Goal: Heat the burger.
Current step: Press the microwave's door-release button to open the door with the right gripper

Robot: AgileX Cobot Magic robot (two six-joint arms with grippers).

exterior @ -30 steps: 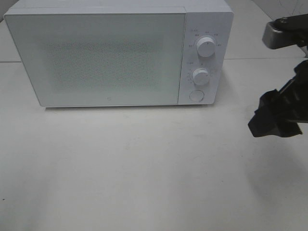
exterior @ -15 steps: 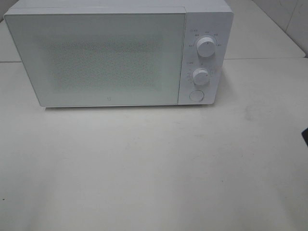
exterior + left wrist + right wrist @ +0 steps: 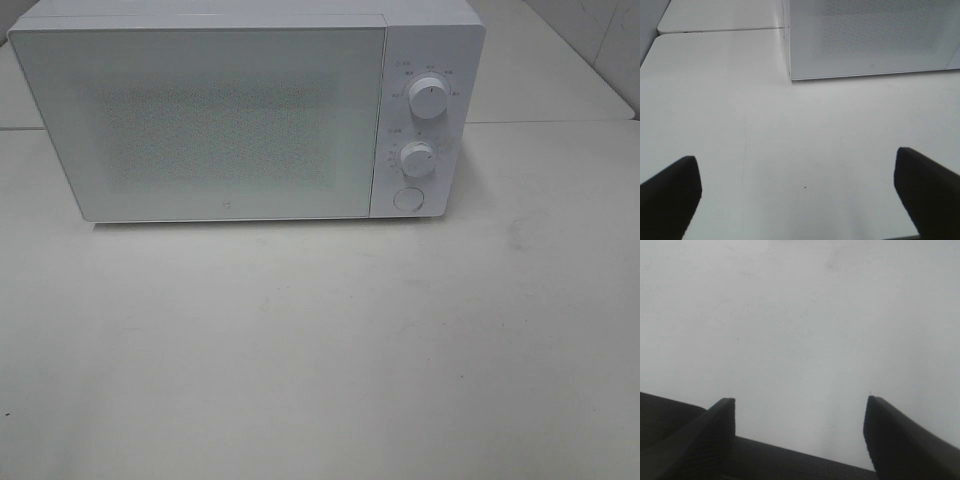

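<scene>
White tabletop (image 3: 320,350) fills lower half of exterior view. White microwave (image 3: 230,120) sits upper left to centre of frame, door (image 3: 200,120) shut, frosted, inside not readable. Control panel on its right side: upper dial (image 3: 428,97), lower dial (image 3: 417,159), round button (image 3: 407,199) beneath. Burger: no view shows it, location cannot tell. Left gripper (image 3: 795,162): fingers wide apart over bare table, nothing between, microwave's front corner ahead. Right gripper (image 3: 799,401): fingers apart, nothing held, plain table below.
</scene>
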